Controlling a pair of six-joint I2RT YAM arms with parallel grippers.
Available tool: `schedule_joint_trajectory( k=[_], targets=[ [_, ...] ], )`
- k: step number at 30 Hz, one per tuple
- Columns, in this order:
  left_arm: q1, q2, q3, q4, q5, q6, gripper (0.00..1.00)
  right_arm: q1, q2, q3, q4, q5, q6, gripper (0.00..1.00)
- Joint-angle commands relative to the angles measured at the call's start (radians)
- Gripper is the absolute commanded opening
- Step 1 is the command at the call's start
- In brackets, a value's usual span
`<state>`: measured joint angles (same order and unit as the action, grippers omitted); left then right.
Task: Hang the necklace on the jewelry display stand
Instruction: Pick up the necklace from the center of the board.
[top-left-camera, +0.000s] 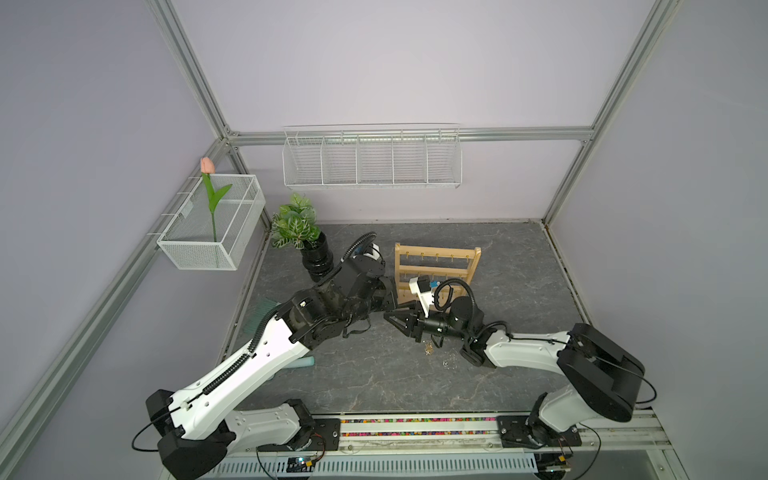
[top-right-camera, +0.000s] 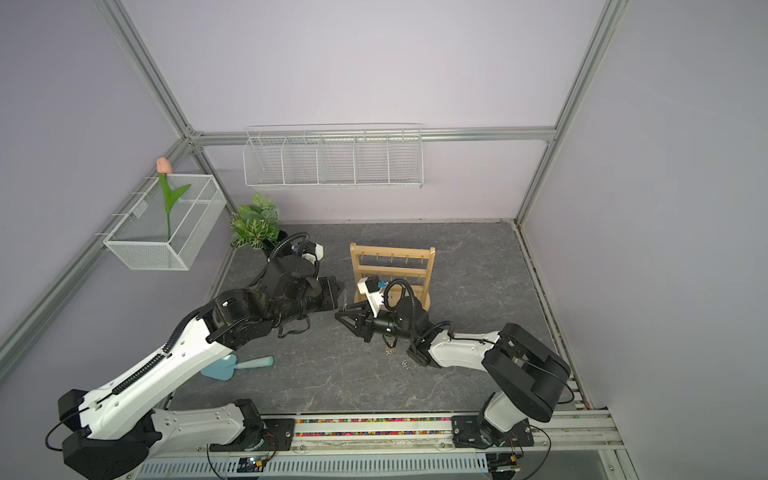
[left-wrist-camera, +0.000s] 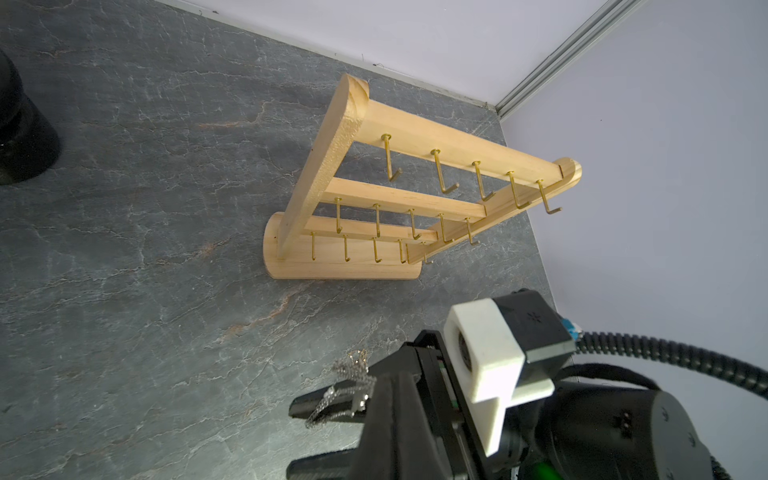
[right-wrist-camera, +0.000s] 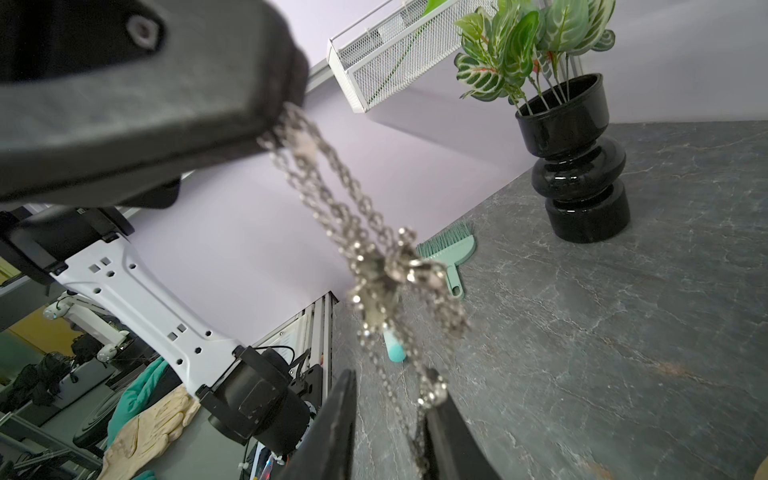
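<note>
Left fingers (right-wrist-camera: 166, 104) pressed together, pinching necklace (right-wrist-camera: 384, 266). Right fingers (right-wrist-camera: 338, 424) spread, chain draped over one. Necklace hangs in air between both my sets of fingers, tangled mid-span, above surface (left-wrist-camera: 145, 208). Near, just beyond right fingers: jewelry display stand (left-wrist-camera: 457, 145), upright on surface.

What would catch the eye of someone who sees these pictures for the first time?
A silver necklace hangs in the air between the two hands: the left hand is shut on it, and it drapes over a finger of the open right hand. Behind them, a wooden stand with gold hooks stands bare. A green plant in a black vase sits at the back left corner of the table.
</note>
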<state>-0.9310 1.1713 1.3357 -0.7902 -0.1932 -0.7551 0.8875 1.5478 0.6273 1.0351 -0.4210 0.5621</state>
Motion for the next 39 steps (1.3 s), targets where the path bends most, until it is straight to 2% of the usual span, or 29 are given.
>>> schedule_joint_trajectory(
  k=[1,5,21,29,39],
  targets=[
    [0.005,-0.006,-0.013,0.009,-0.011,-0.016,0.0,0.01,-0.011,0.007,0.069,-0.009,0.01,0.25],
    [0.007,-0.013,-0.018,0.008,-0.018,-0.018,0.0,0.011,-0.032,-0.001,0.065,-0.009,0.007,0.2],
    [0.017,-0.026,-0.033,0.004,-0.044,-0.029,0.0,0.016,-0.08,-0.024,-0.004,0.016,-0.011,0.16],
    [0.021,-0.027,-0.04,-0.004,-0.058,-0.036,0.0,0.016,-0.075,-0.024,-0.027,0.022,-0.011,0.11],
    [0.026,-0.032,-0.039,-0.004,-0.069,-0.04,0.0,0.016,-0.084,-0.02,-0.065,0.03,-0.02,0.23]
  ],
)
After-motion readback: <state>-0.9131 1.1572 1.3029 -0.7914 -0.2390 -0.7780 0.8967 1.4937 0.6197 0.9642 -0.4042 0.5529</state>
